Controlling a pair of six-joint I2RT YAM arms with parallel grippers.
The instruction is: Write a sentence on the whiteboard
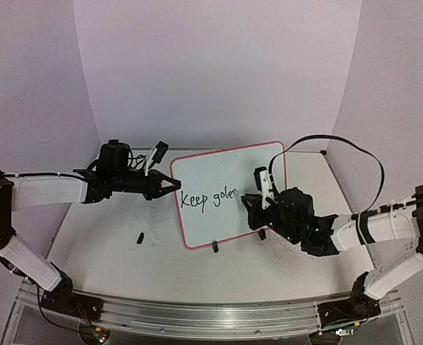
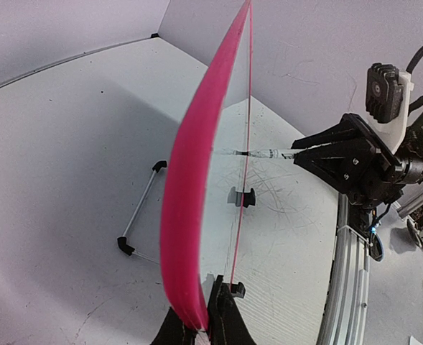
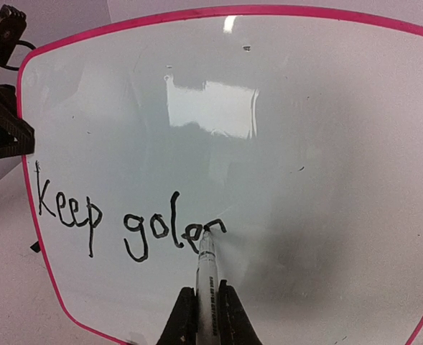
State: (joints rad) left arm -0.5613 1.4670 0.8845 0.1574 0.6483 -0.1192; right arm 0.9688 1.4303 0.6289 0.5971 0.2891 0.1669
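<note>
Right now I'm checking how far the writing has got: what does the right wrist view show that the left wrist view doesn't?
Only the right wrist view shows the face of the whiteboard with the sentence as it stands, "Keep gole" plus an unfinished letter. Only the left wrist view shows the whiteboard edge-on, clamped in the left gripper, and the whole right gripper with its camera. Both show the tip of the marker touching the whiteboard.

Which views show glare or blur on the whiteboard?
Right wrist view: a bright glare patch on the whiteboard above the words, which are sharp. Left wrist view: its near pink edge is blurred. Top view: evenly lit, no glare.
</note>
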